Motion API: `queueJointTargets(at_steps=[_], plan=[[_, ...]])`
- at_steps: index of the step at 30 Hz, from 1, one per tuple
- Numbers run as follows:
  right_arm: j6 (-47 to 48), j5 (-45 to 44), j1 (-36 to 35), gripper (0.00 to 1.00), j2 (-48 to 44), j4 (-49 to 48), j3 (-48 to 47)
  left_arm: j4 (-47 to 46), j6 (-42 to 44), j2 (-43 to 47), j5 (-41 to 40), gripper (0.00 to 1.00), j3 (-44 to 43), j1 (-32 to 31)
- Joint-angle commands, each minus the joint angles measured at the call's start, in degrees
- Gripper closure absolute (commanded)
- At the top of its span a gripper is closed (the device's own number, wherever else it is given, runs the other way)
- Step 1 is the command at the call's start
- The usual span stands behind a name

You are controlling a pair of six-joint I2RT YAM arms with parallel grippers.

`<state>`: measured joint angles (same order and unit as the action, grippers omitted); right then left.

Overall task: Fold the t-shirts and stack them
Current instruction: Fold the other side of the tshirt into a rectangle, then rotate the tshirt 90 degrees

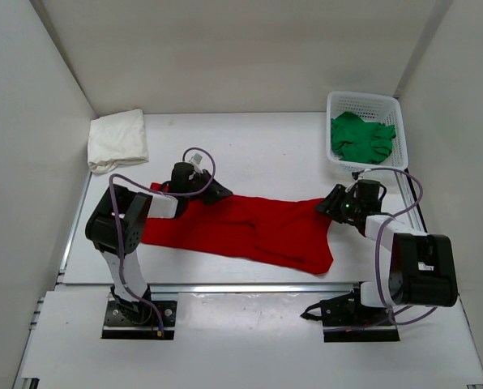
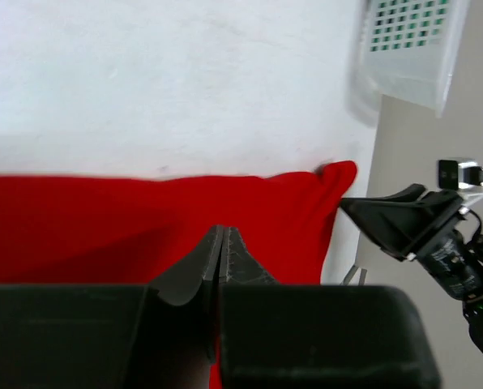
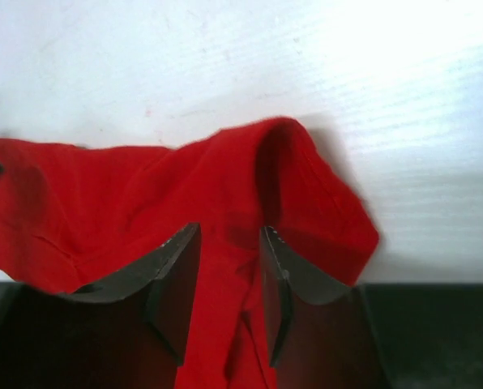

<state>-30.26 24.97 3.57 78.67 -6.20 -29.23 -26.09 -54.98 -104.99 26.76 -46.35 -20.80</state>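
Right wrist view: right gripper (image 3: 229, 243) jaws closing, still apart; bunched corner of bright red soft cloth t-shirt (image 3: 144, 186) lies slack between them. Opposite, left gripper (image 2: 222, 237) clenched, apparently pinching shirt, cloth spread ahead of its tips. Advice: right gripper, once open, lifts straight clear, corner undragged, fold kept flat.

The spread shirt (image 1: 241, 231) lies across the middle of the desk (image 1: 266, 154), and I place everything by it. Behind its left end, well apart, lies the folded shirt (image 1: 117, 140). Behind its right end stands the basket (image 1: 363, 96), with the crumpled shirt (image 1: 361, 138) inside. My left jaws sit at the middle of its rear edge; my right jaws straddle its right tip.
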Motion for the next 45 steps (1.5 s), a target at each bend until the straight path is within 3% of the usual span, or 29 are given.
queueJointTargets(at_steps=[1,2,5,8,17,19,21,24,28,30,33,40,43,45], plan=[[0.1,-0.2,0.3,0.67,1.7,-6.2,-0.7,-2.0,-0.3,-1.2,1.1,0.89,0.8,0.3],[-0.1,-0.1,0.1,0.68,2.4,-5.9,-1.3,-2.2,-0.5,-1.6,1.5,0.90,0.9,0.4],[0.6,0.0,0.0,0.90,5.3,-5.1,-3.6,-3.1,-1.3,-3.2,1.6,0.90,1.2,1.3],[-0.1,-0.5,1.3,1.00,5.1,-6.7,-2.2,-4.6,-2.1,-3.8,1.4,0.90,2.8,2.5],[0.6,0.2,6.6,1.00,7.0,-4.4,-6.5,-7.6,-3.4,-3.6,-0.3,0.91,5.2,5.1],[0.5,0.5,6.6,0.92,8.3,-3.3,-7.3,-8.0,-3.6,-4.0,-0.4,0.91,5.1,6.0],[0.6,0.8,6.2,0.74,7.8,-1.9,-7.6,-9.6,-5.1,-3.6,0.9,0.92,5.8,6.2],[1.2,-1.4,3.2,0.66,2.6,0.7,-6.9,-10.7,-6.5,-0.7,0.4,0.90,6.4,5.2],[2.7,-7.6,-4.6,0.75,-4.1,5.5,-6.7,-7.4,-3.7,8.0,-2.1,0.89,7.2,1.5],[2.0,-8.6,-12.6,0.86,-3.5,6.1,-6.2,-2.7,-0.7,14.1,-3.9,0.89,7.8,-1.2],[0.5,-10.3,-20.3,0.92,2.3,4.5,-7.2,1.6,3.1,20.6,-6.5,0.87,9.9,-5.5],[3.0,-9.0,-22.7,1.00,24.6,8.7,-25.5,5.6,4.4,30.1,-1.1,0.81,15.5,-2.5],[5.0,-6.5,-21.7,1.00,39.0,13.8,-41.7,7.3,5.5,32.9,-0.4,0.77,16.8,-2.6],[7.4,-5.8,-21.1,1.00,48.3,22.1,-62.2,9.1,7.2,34.8,-1.7,0.74,17.3,-3.4]])
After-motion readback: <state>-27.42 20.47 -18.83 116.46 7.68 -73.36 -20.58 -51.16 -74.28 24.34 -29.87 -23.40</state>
